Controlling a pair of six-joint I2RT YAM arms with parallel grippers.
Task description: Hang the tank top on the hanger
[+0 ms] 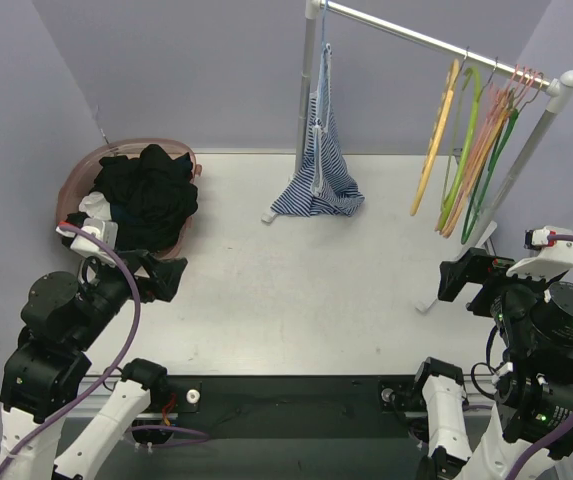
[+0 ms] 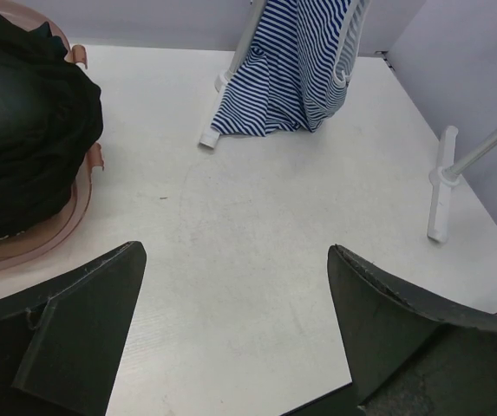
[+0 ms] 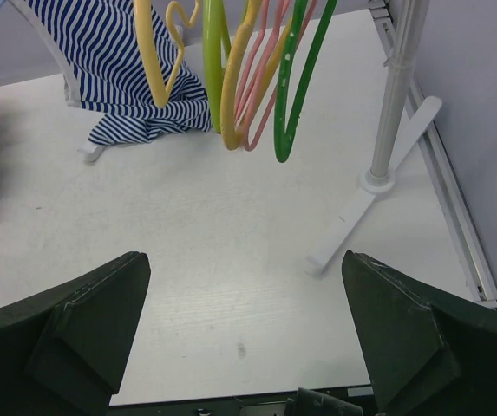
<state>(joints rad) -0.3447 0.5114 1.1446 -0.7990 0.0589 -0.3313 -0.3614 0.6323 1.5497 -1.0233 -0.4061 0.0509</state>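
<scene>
A pile of black clothes [image 1: 146, 195] fills the pink basket [image 1: 74, 183] at the back left; I cannot tell the tank top apart within it. The pile also shows in the left wrist view [image 2: 22, 130]. The yellow hanger [image 1: 436, 140] hangs on the rack's rail at the back right, and shows in the right wrist view [image 3: 147, 61]. My left gripper [image 1: 161, 272] is open and empty just in front of the basket, over bare table [image 2: 235, 251]. My right gripper [image 1: 471, 280] is open and empty near the rack's right foot [image 3: 245, 257].
A blue-and-white striped garment [image 1: 318, 170] hangs at the rail's left end, its hem on the table. Green hangers [image 1: 471, 150] and pink hangers [image 1: 496, 125] hang beside the yellow one. The rack's white foot [image 3: 352, 217] lies on the table at the right.
</scene>
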